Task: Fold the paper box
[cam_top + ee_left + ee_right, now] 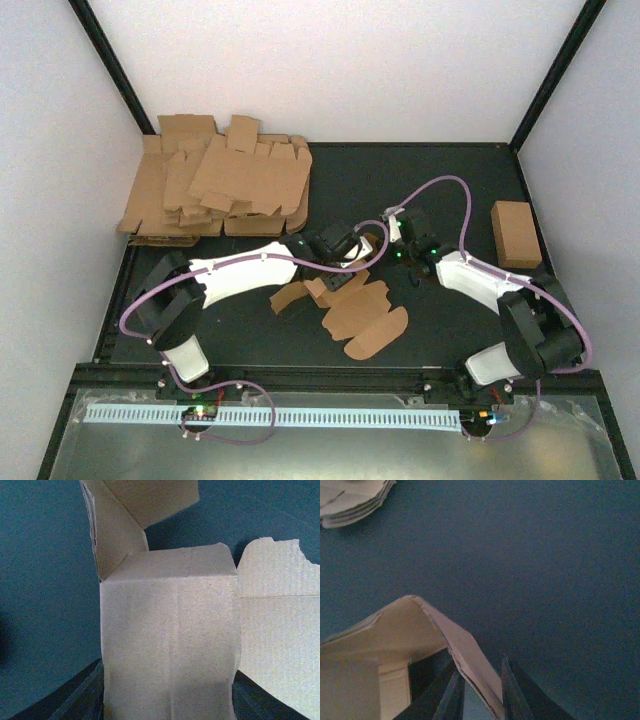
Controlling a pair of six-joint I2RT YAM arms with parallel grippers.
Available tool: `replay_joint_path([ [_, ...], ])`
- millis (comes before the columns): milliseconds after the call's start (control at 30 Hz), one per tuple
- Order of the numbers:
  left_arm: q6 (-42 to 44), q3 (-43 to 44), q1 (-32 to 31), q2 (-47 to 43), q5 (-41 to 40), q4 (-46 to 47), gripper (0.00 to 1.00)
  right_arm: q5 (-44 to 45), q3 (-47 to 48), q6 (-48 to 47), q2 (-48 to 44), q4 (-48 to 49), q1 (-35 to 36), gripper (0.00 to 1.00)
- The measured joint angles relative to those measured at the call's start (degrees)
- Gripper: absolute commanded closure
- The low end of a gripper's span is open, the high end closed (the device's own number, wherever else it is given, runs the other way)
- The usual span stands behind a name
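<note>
The paper box (362,318) lies mid-table as a partly raised brown blank with rounded flaps spread toward the front. In the left wrist view its creased panel (167,630) fills the space between my dark fingers (75,697), so my left gripper (167,700) is shut on it, with one flap (120,525) standing up behind. My left gripper (335,266) reaches in from the left. My right gripper (393,253) comes from the right. Its narrow jaws (477,680) are closing on a folded flap edge (465,652) that runs slantwise between them.
A thick heap of flat brown blanks (215,185) sits at the back left; its rounded edges (350,500) show in the right wrist view. A smooth closed cardboard brick (515,232) stands at the far right. Dark mat (440,190) lies behind the grippers.
</note>
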Motion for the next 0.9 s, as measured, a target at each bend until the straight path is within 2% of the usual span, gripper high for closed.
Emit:
replay_joint_path([
  [233, 0.0, 0.3, 0.0, 0.0, 0.3, -0.5, 0.44, -1.7, 0.0, 0.1, -4.3, -5.5, 0.9, 0.92],
  [433, 0.3, 1.7, 0.0, 1.2, 0.9, -2.1, 0.44, -3.3, 0.2, 0.2, -6.4, -10.4, 1.5, 0.98],
  [900, 0.5, 1.9, 0.0, 1.4, 0.8, -3.7, 0.44, -4.0, 0.2, 2.3, -10.9, -17.9, 4.1, 0.98],
])
